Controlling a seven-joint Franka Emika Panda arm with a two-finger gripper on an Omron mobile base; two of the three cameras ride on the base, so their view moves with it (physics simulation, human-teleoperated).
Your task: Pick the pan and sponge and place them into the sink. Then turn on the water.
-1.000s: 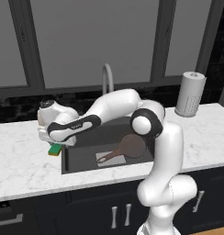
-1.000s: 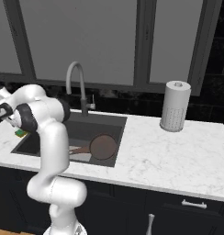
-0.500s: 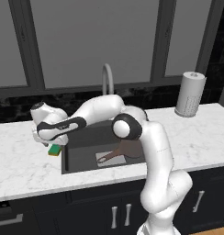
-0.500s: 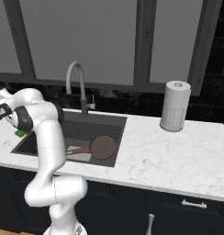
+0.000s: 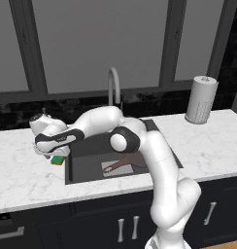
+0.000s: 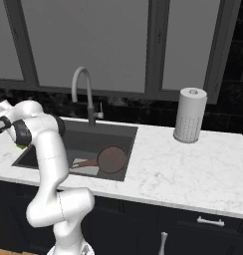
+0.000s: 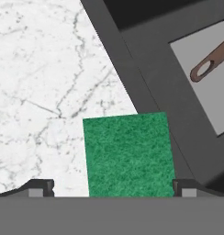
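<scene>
- While the arm is reaching far over to the left end of the sink, the end effector is hovering over the sponge with its jaws spread wide, one finger tip on each side of the green pad and neither one gripping it.
- The sponge is lying flat on the white marble desk, green side up, right beside the sink's left rim; in the left base view it is showing as a small green and yellow block under the hand.
- The sink is holding the pan, which is lying on the light grey plate at the bottom of the basin, its reddish-brown handle pointing toward the sponge side.
- The gooseneck faucet is standing behind the basin, with no blue stream showing below its spout.
- A paper towel roll is standing upright on the desk, well apart from the sink to its right.
</scene>
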